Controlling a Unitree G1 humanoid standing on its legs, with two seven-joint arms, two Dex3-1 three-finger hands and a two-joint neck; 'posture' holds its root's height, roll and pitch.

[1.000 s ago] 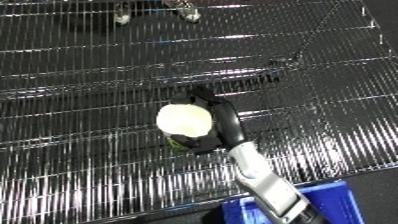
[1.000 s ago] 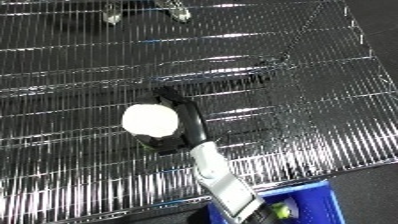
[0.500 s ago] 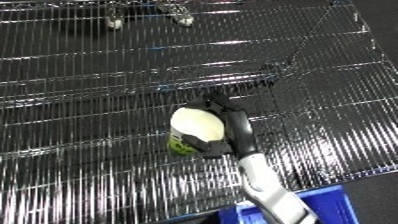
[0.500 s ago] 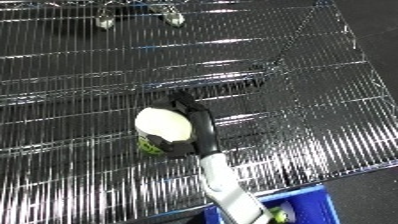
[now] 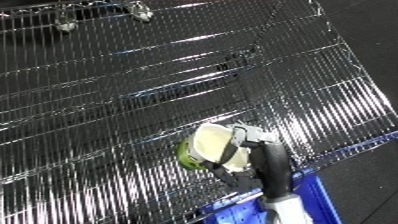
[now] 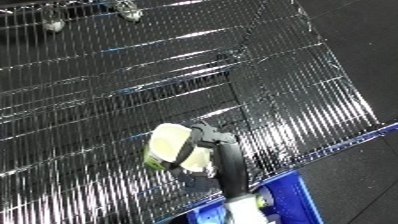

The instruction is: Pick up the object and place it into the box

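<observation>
A pale cream, rounded object with a green edge (image 5: 207, 146) is held above the shiny wire rack (image 5: 133, 90). My right hand (image 5: 252, 150) is shut on it, black fingers curled round its right side, the forearm rising from the lower edge. The object's underside is hidden by the hand. The blue bin (image 5: 317, 201) shows only as a corner at the bottom, just below and right of the hand. My left hand is in no view.
The wire rack fills most of the view and slants down to the right, its edge (image 6: 355, 142) meeting dark floor (image 6: 364, 60). Two shoes stand at the rack's far side.
The whole picture has tilted, so the camera moved. The right hand, still holding the object, has drawn lower in the view toward the blue bin.
</observation>
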